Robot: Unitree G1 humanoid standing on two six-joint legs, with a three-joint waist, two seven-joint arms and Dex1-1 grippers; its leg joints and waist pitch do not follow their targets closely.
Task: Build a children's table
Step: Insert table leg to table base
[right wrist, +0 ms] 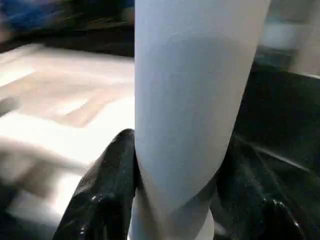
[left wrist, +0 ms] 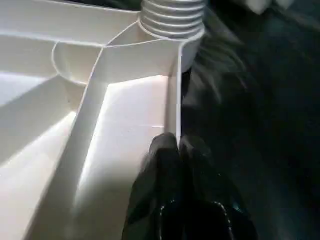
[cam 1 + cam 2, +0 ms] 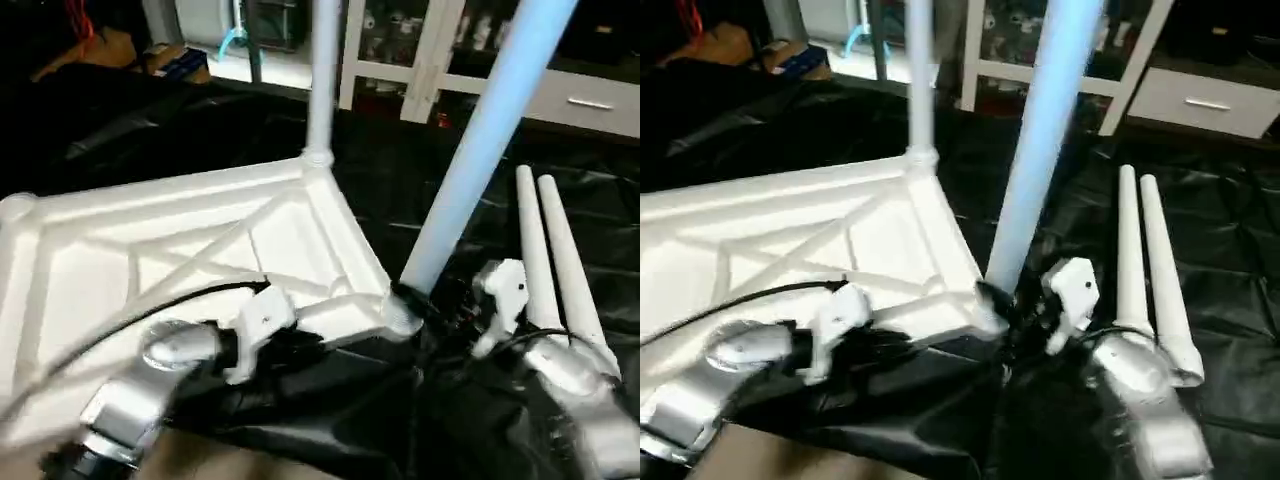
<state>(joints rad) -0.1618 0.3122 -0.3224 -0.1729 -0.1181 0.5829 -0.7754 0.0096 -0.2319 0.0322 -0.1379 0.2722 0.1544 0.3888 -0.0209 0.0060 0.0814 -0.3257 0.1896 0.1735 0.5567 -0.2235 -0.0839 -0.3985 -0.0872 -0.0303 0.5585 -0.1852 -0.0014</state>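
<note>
We see the white tabletop lying upside down on the black-draped work table, its X-ribbed underside facing up. One leg stands upright in the far corner socket. A second leg rises at a tilt from the near corner socket, which is the corner closest to our right arm.

Our right gripper is clamped on the base of this tilted leg — one black finger on each side of the tube, just above the socket. Our left gripper has its two fingers closed on the tabletop's rim wall, one on each side of it, near the ribbed collar of that same near corner.

Two more loose legs lie side by side on the black cloth, just beside our right forearm and apart from the tabletop.
</note>
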